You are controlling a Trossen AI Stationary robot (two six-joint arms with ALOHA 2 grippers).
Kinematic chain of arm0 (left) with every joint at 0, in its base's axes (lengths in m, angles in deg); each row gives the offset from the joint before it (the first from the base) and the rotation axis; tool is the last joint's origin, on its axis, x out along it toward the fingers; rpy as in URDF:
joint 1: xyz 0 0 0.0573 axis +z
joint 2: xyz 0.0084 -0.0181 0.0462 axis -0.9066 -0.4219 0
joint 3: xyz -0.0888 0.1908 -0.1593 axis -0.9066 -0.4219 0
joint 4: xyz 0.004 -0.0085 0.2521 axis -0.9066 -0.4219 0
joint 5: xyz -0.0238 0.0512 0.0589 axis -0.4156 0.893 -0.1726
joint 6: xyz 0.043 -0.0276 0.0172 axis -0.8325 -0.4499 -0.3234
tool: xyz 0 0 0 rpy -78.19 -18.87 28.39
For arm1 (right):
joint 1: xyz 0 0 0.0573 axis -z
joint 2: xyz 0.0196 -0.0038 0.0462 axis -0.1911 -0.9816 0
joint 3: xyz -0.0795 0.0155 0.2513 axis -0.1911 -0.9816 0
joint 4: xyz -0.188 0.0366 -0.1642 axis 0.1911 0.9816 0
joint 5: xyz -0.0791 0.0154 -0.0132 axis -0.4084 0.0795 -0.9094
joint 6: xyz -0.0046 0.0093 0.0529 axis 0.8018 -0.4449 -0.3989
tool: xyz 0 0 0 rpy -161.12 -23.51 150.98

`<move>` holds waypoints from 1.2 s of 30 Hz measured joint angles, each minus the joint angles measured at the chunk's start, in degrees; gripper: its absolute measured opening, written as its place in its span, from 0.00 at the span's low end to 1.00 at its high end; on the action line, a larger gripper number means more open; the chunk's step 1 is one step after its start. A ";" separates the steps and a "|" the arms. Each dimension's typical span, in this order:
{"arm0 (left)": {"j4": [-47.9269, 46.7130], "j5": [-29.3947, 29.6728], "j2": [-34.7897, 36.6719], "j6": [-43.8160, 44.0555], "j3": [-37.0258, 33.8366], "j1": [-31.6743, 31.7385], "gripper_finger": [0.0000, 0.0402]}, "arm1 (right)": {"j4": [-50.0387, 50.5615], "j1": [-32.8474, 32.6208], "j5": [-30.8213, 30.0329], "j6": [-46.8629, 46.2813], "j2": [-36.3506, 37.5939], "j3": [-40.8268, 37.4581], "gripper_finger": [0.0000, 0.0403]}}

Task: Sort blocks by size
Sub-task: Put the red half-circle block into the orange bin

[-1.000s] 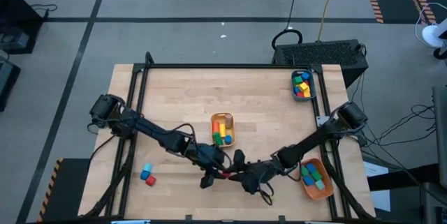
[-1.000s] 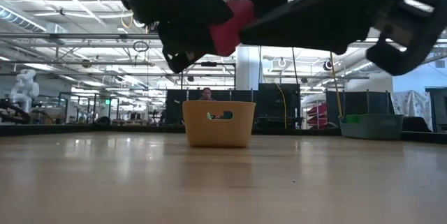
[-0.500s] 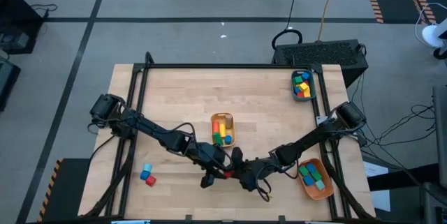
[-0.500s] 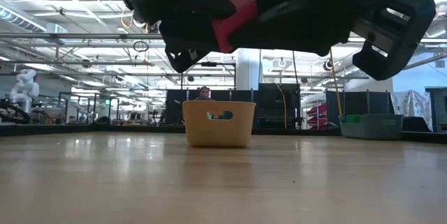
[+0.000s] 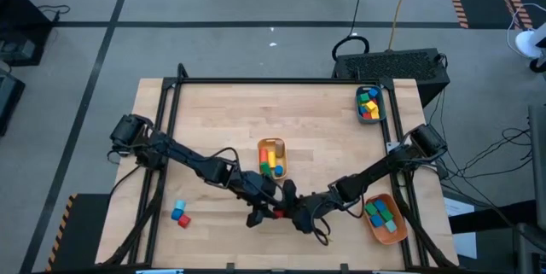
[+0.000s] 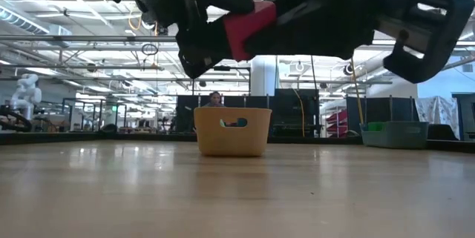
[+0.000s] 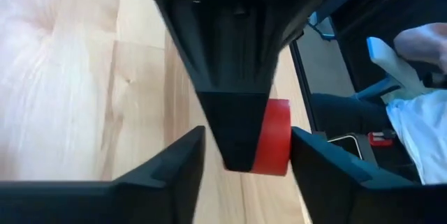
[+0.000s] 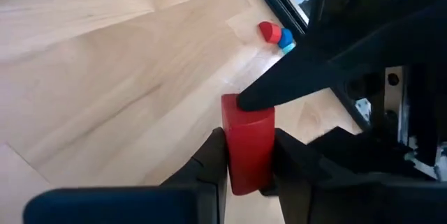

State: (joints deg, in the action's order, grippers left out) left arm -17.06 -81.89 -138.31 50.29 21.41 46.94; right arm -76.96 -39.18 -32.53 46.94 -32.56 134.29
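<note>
- The red block (image 8: 248,140) is in mid-handover above the near middle of the table (image 5: 213,112), between the two grippers.
- The right gripper (image 8: 246,155) now pinches the red block: in the right wrist view both fingers press against its sides. A second ago those fingers stood wider around it.
- The left gripper (image 7: 244,155) has spread: in the left wrist view its two fingers stand apart with a gap on each side of the block and of the right finger in front of it. It no longer holds the block.
- Meaning for the task: the block has passed from the left arm to the right arm, probably because its bin lies on the right side.
- In the low view the block (image 6: 249,29) hangs well above the table surface, between the two dark grippers; whether the left fingers still graze it there cannot be told.
- The yellow bin (image 5: 271,158) sits just beyond the grippers, the orange bin (image 5: 386,219) beside the right arm, and the teal bin (image 5: 369,104) at the far right corner. All three hold blocks.
- Three loose blocks (image 5: 180,214), one light blue, one blue and one red, lie together at the near left, not yet sorted.
- Next step, as judged: the left gripper backs clear, then the right arm carries the block to a bin.
</note>
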 joint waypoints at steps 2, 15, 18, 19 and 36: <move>-0.06 -0.03 0.00 0.04 0.00 0.02 0.54 | 0.08 -0.05 0.18 -0.86 0.00 0.00 0.18; -6.95 -4.08 0.07 0.20 0.00 0.04 0.59 | 12.99 -3.62 -0.03 -7.76 4.56 0.02 0.18; -12.64 -4.15 0.07 0.31 0.00 -0.15 0.59 | 17.26 -4.71 -0.04 -11.64 7.06 0.02 0.18; -14.35 -4.15 0.07 1.13 0.00 -0.30 0.59 | 19.07 -5.12 -0.02 -12.87 7.90 0.02 0.18; -36.69 -4.44 0.07 15.49 -0.02 -9.51 0.59 | 51.77 -12.59 -0.24 -42.88 17.46 0.02 0.18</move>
State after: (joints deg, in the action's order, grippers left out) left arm -53.75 -86.33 -138.24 65.78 21.39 37.43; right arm -25.18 -51.77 -32.76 4.06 -15.10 134.31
